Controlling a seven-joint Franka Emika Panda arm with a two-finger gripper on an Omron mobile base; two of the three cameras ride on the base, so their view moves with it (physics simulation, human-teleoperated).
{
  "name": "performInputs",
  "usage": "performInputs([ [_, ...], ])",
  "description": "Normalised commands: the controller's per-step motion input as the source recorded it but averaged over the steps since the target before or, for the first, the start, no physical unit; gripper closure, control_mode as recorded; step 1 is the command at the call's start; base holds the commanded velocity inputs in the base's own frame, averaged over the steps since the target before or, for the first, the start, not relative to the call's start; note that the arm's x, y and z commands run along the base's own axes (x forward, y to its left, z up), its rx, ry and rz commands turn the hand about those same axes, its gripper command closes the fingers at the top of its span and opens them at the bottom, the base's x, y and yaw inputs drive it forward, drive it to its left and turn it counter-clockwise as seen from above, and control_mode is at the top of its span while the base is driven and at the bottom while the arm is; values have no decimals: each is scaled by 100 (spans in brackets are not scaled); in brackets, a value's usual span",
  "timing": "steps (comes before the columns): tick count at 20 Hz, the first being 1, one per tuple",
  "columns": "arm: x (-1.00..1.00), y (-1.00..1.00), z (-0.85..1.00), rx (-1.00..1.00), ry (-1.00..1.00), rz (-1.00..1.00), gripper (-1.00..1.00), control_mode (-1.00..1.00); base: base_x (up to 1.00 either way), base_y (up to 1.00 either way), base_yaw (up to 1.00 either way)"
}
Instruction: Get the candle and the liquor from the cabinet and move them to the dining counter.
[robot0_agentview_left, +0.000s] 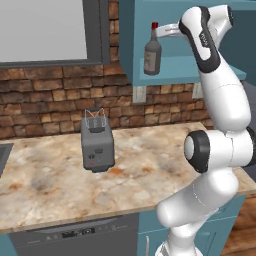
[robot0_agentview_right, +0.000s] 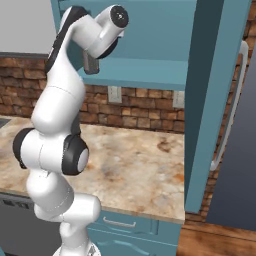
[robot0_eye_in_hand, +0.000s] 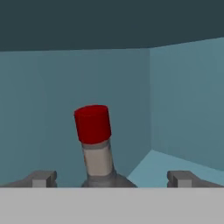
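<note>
One liquor (robot0_agentview_left: 152, 55) bottle upright on cabinet (robot0_agentview_left: 190, 67) shelf, claw (robot0_eye_in_hand: 111, 178) spread wide

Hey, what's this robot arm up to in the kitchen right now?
The arm is reaching up into the open teal cabinet above the counter. Its tool is open, with the liquor bottle's red-capped neck between the two fingertips, not yet gripped. The bottle stands upright on the cabinet shelf. A grey toaster sits on the counter below.
</note>
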Motion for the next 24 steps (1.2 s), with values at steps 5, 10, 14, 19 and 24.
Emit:
performInputs([
  [5,13,14,0,-1,3,3,-100,-100,0,0,0],
  [10,17,16,0,-5,0,0,-100,-100,0,0,0],
  [14,14,15,0,-4,0,0,-100,-100,0,0,0],
  [19,4,12,0,-5,0,0,-100,-100,0,0,0],
  [24,0,19,0,-5,0,0,-100,-100,0,0,0],
])
